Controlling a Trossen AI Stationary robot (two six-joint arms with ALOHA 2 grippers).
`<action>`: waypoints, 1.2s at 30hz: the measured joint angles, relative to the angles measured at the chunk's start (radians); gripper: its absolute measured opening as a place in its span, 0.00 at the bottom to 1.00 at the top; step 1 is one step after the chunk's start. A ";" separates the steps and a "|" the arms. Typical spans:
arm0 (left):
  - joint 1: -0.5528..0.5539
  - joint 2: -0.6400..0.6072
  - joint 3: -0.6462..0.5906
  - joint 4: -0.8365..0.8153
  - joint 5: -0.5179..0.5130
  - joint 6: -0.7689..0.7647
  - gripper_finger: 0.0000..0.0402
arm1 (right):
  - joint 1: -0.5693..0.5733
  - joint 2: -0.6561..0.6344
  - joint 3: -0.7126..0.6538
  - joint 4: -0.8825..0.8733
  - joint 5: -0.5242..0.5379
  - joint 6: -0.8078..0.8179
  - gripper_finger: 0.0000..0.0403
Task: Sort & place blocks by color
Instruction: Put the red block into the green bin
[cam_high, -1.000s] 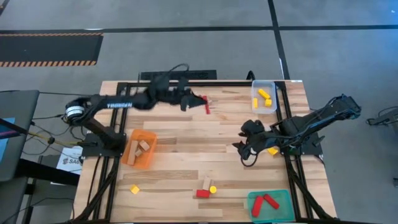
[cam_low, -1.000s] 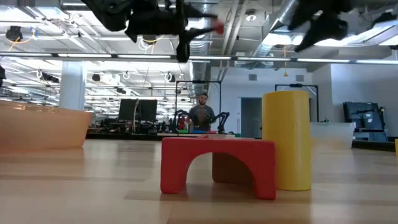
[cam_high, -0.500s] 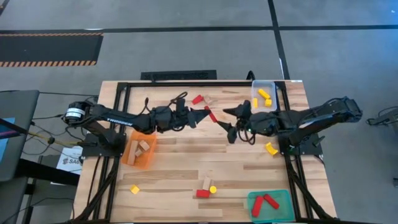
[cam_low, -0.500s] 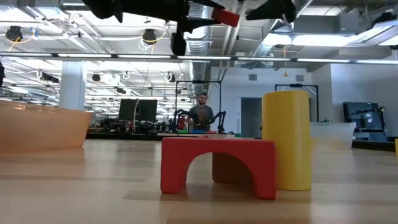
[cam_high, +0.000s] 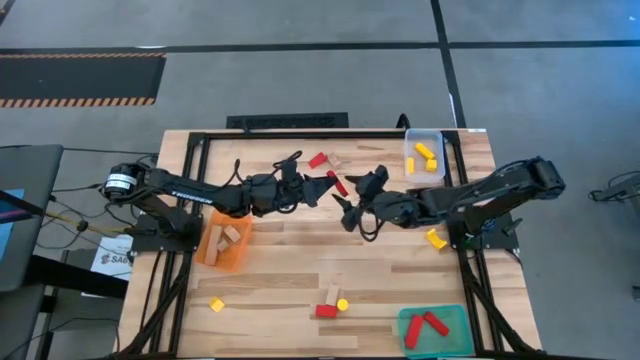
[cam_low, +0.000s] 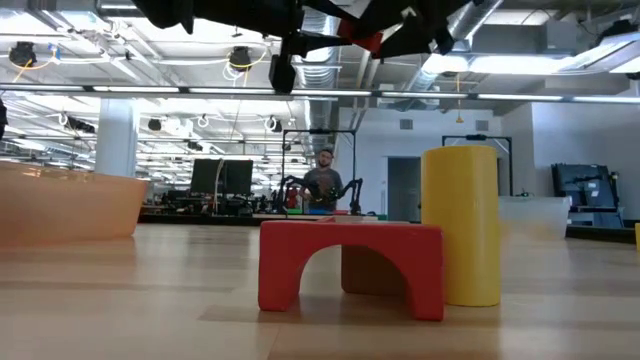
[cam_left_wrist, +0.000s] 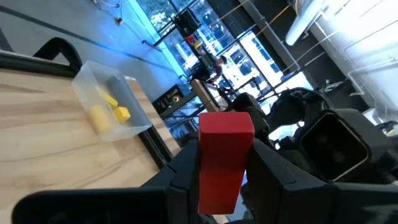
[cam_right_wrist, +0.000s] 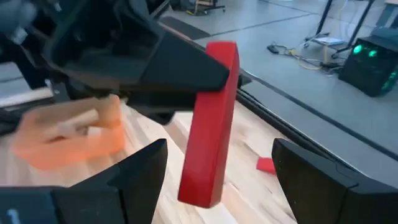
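Red bar block: a long red wooden bar (cam_high: 338, 184) is held in the air above the far middle of the light wooden table (cam_high: 300, 255), one end pinched in the left gripper (cam_left_wrist: 221, 180), the other end pointing at the right arm.
Left gripper: reaches from the left side toward the table's centre; its dark fingers (cam_left_wrist: 177, 171) are closed on the bar's sides.
Right gripper: the right gripper (cam_right_wrist: 214, 180) faces the bar's free end, fingers spread wide on either side of it and apparently not touching it, though the overhead view is too small to be sure.
Orange tray: the orange plastic tray (cam_high: 212, 250) at the left edge holds plain wood blocks (cam_high: 230, 236).
Clear tray: the clear plastic tray (cam_high: 412, 145) at the far right corner holds yellow blocks (cam_high: 425, 152).
Green tray: the green tray (cam_high: 448, 322) at the near right corner holds two red blocks (cam_high: 428, 322).
Loose blocks: a red arch block (cam_low: 350, 262) with a yellow cylinder (cam_low: 460, 225) just beside it near the front edge; a yellow cube (cam_high: 216, 304) at the near left; a yellow block (cam_high: 437, 239) by the right arm's base; a red piece (cam_high: 317, 160) at the far edge.
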 joint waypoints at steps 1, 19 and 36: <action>0.000 0.000 0.000 -0.003 0.000 -0.002 0.18 | 0.000 0.008 0.005 -0.008 0.011 -0.009 0.77; 0.003 0.000 0.000 -0.043 0.042 0.010 0.19 | -0.019 0.037 0.073 -0.185 -0.019 0.024 0.10; 0.154 -0.215 0.001 -0.563 0.278 0.243 0.63 | -0.063 -0.284 0.071 -1.006 -0.292 0.383 0.10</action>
